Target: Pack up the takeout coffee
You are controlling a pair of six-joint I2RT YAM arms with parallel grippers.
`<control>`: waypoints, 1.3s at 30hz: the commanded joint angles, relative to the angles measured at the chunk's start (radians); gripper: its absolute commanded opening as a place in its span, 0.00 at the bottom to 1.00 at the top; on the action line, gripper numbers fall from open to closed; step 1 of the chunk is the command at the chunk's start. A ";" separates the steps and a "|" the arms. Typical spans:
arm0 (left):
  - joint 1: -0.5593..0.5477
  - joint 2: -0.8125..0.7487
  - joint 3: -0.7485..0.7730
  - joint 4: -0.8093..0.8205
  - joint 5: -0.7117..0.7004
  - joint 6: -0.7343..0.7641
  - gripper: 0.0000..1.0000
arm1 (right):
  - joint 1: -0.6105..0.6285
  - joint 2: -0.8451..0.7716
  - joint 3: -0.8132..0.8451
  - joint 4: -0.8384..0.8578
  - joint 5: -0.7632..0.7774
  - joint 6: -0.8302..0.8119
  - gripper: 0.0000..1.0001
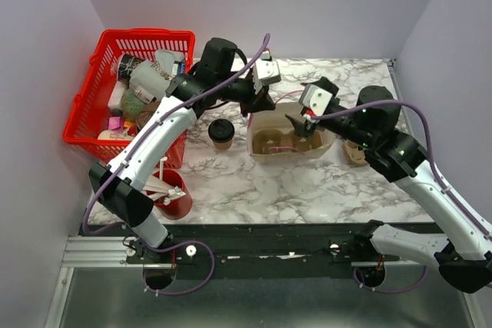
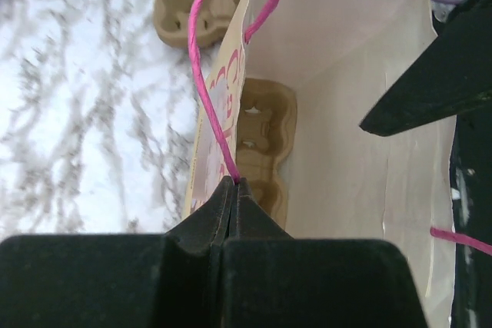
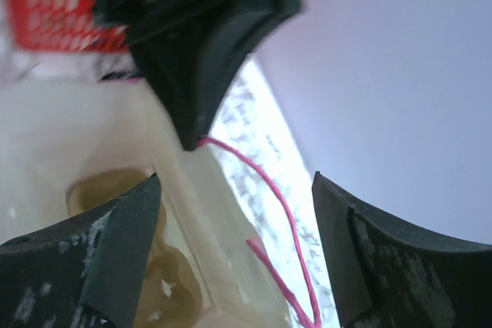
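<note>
While the left gripper (image 2: 234, 190) is pinched shut on the thin pink handle (image 2: 201, 74) of the paper bag (image 1: 261, 132), the right gripper (image 3: 234, 197) hangs over the bag's mouth with its fingers (image 3: 115, 251) spread wide and nothing between them. The bag sits mid-counter with its mouth open upward, and a brown pulp carrier (image 2: 265, 140) lies at its bottom. A second carrier (image 1: 355, 153) rests toward the right edge of the counter (image 1: 307, 190), partly hidden by the right arm. A red basket (image 1: 88, 105) full of odds and ends fills the far left corner. A red cup (image 1: 177, 202) of white sticks stands by the near left edge under the left arm. The takeout coffee (image 1: 221, 134) stands on the counter between basket and bag, just left of the bag and apart from it, with neither gripper touching it. It is upright, its long axis vertical and its black lid facing up. The left arm reaches across just beyond it.
</note>
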 commanded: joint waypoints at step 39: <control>-0.013 0.187 0.142 -0.138 0.030 -0.044 0.13 | -0.146 0.075 0.093 0.266 0.442 0.234 0.93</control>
